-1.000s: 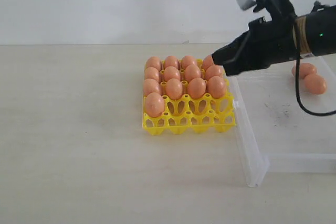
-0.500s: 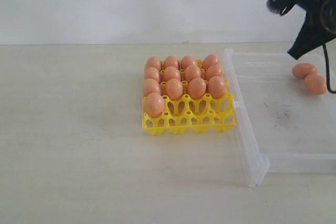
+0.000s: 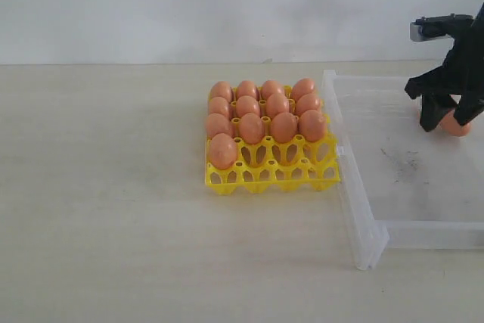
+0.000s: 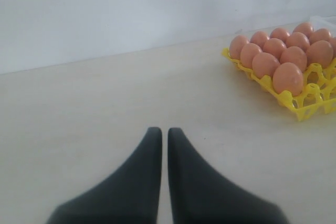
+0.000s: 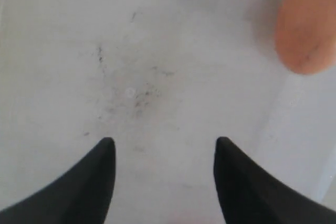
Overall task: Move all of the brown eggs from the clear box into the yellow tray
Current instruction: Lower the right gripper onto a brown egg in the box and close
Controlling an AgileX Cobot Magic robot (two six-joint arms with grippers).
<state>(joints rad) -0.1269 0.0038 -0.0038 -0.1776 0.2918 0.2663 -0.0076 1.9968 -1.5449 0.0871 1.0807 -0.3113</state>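
Note:
Several brown eggs [image 3: 252, 126] fill the back rows of the yellow tray [image 3: 276, 175], and one more sits at the left of its front row. Those eggs [image 4: 287, 77] and the tray [image 4: 304, 102] also show in the left wrist view. My right gripper [image 3: 446, 120] hangs low inside the clear box [image 3: 363, 209] at its far right, and a brown egg [image 3: 457, 125] shows partly behind it. In the right wrist view that gripper [image 5: 165, 142] stands open over the smudged box floor [image 5: 131, 93]. The egg [image 5: 307, 27] lies ahead and off to one side, outside the jaws. My left gripper [image 4: 164, 129] is shut and empty above bare table.
The box's left wall [image 3: 344, 164] stands right beside the tray. A pale wall [image 3: 227, 5] runs behind the table. Open tabletop [image 3: 98, 187] lies left of the tray.
My right arm swung from over the tray back to the right and came down into the clear box. Its jaws went from shut to open. The left gripper's earlier state is not shown.

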